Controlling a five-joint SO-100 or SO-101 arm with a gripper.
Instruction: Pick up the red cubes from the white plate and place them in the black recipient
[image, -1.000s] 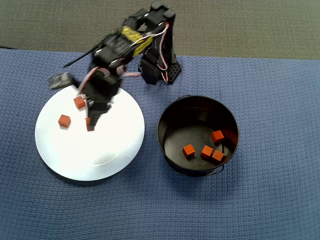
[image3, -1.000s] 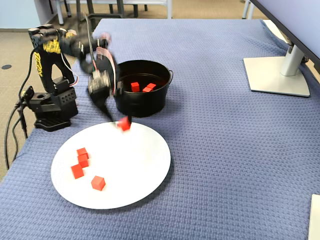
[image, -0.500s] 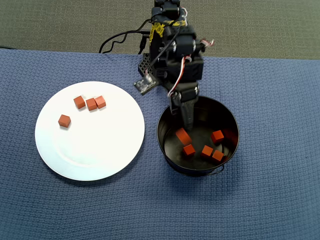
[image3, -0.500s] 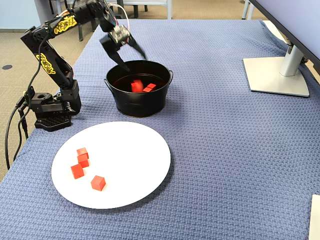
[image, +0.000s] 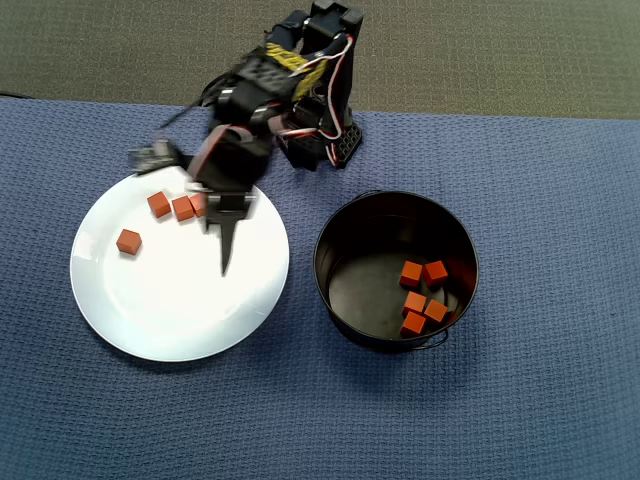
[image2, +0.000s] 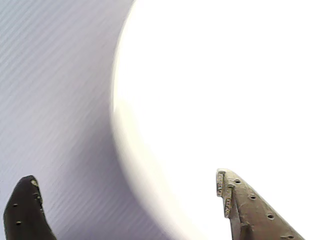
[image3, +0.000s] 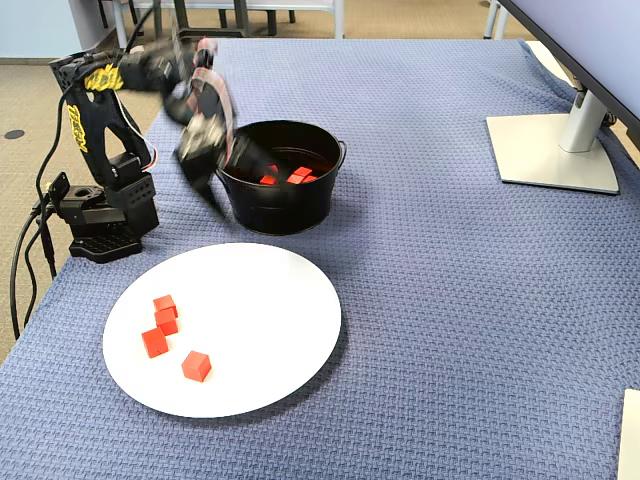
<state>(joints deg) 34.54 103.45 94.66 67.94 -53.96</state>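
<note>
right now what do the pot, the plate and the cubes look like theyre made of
The pot looks like black metal with a glossy finish: its inner wall shows sheen, and a thin wire handle hangs at the rim. The plate is smooth glossy white, likely ceramic or plastic; the frames can't settle which. The cubes are matte red-orange with crisp edges, possibly wood, plastic or foam.
</note>
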